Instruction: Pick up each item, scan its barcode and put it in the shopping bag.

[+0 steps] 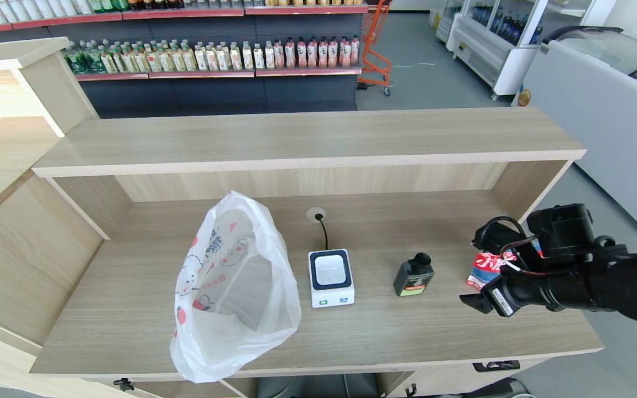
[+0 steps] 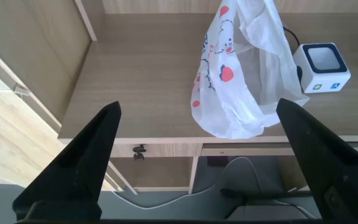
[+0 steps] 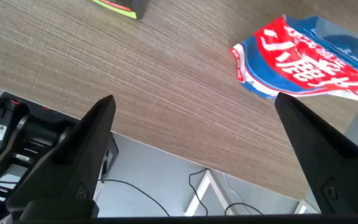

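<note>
Your right pincer (image 3: pixel 196 106) hangs over the front right corner of the counter (image 1: pixel 407 331); its fingers (image 3: pixel 73 168) are spread wide and there's nothing between them; in the head view the arm comes in from the right edge and covers part of the snack packet (image 1: pixel 487 269). That red and blue packet lies flat near the counter's right edge, just beside the open pincer but not gripped; you can see one crimped end of it from the right wrist.

Your left pincer (image 2: pixel 199 106) is spread just as wide and has nothing in it; from its wrist you're looking down at the counter's front edge, with the shopping bag (image 1: pixel 235 287) straight ahead.

The bag, white plastic with red printed figures, stands on the left half of the counter with its mouth gaping open; its lower end droops over the front edge. Just beside it, about mid-counter, sits the white scanner (image 1: pixel 330 276) with its dark window facing up; its black cable (image 1: pixel 324 232) runs back to a round hole (image 1: pixel 316 214) near the back edge.

Between the scanner and the packet stands a small dark bottle (image 1: pixel 413 275), upright, black cap on, touching neither.
</note>
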Available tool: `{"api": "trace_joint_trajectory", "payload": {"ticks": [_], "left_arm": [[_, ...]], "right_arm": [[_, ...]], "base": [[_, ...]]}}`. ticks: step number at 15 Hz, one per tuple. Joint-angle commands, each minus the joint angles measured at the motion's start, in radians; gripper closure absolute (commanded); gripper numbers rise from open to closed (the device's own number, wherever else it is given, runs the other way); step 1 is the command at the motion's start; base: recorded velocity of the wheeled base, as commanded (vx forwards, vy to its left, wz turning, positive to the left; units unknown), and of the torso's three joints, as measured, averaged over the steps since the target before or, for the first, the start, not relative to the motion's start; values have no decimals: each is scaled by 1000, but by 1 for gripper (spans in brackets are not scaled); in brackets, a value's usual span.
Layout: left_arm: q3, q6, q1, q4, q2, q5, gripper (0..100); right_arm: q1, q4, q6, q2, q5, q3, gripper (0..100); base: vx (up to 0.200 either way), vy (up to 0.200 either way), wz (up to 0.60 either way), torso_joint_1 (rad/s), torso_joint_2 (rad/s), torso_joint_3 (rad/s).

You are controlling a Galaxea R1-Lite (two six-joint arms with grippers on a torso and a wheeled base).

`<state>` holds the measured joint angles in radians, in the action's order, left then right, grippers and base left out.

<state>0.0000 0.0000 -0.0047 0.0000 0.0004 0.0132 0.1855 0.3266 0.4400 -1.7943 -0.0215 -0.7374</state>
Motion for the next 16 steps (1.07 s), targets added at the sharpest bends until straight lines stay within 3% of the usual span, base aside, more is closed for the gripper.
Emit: {"api": "trace_joint_trajectory", "payload": {"ticks": [1,7,16], "left_arm": [[0,0,0,0,0,1,0],[0,0,0,0,0,1,0],[0,0,0,0,0,1,0]], "right_arm": [[52,51,5,-116,20,-42,0],[81,86,148,-255,20,-184,0],[160,98,143,-379,38,-335,0]], "base": [[0,0,0,0,0,0],[0,0,0,0,0,0],[0,0,0,0,0,0]]}}
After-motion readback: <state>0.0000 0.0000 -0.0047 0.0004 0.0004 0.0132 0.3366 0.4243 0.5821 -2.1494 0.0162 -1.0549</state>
